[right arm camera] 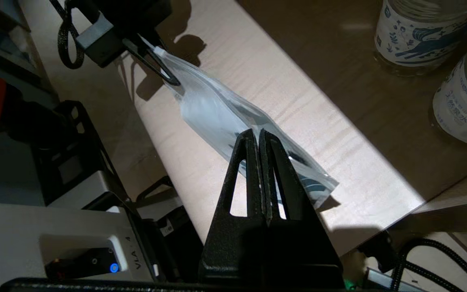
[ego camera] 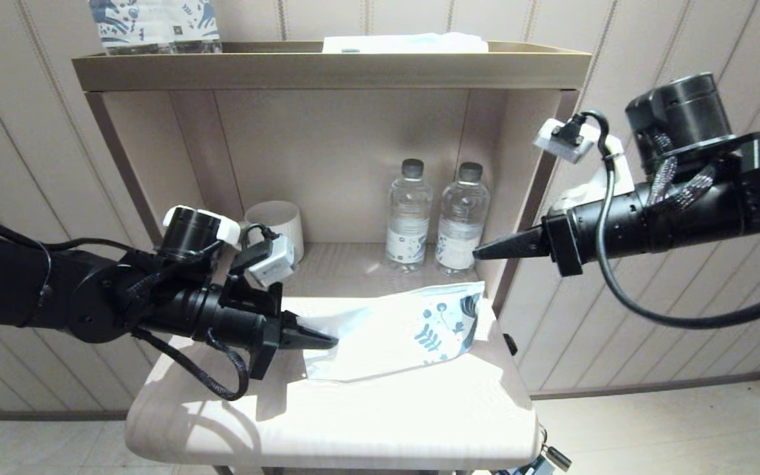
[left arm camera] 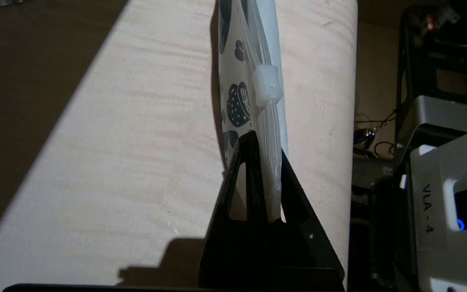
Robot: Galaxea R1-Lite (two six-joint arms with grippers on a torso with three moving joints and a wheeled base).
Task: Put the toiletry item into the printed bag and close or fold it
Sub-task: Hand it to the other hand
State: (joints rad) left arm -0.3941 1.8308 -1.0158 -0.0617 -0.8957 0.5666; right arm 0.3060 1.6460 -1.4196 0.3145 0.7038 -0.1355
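The printed bag [ego camera: 406, 330] is a white pouch with blue leaf prints at its right end, held slightly off the pale shelf. My left gripper [ego camera: 327, 342] is shut on the bag's left end; in the left wrist view the bag's zip edge [left arm camera: 269, 162] runs between the fingers, with a white zip slider [left arm camera: 266, 85] farther along. My right gripper [ego camera: 482, 251] hangs shut and empty above the bag's right end; in the right wrist view its fingertips [right arm camera: 259, 136] overlap the bag [right arm camera: 217, 117] below. The toothbrush is not visible.
Two water bottles [ego camera: 408, 218] [ego camera: 460, 221] and a white cup [ego camera: 278, 224] stand at the back of the shelf recess. Wrapped bottles [ego camera: 152, 26] and a folded cloth [ego camera: 406, 43] sit on the top ledge [ego camera: 327, 66]. The shelf's front edge [ego camera: 327, 455] is rounded.
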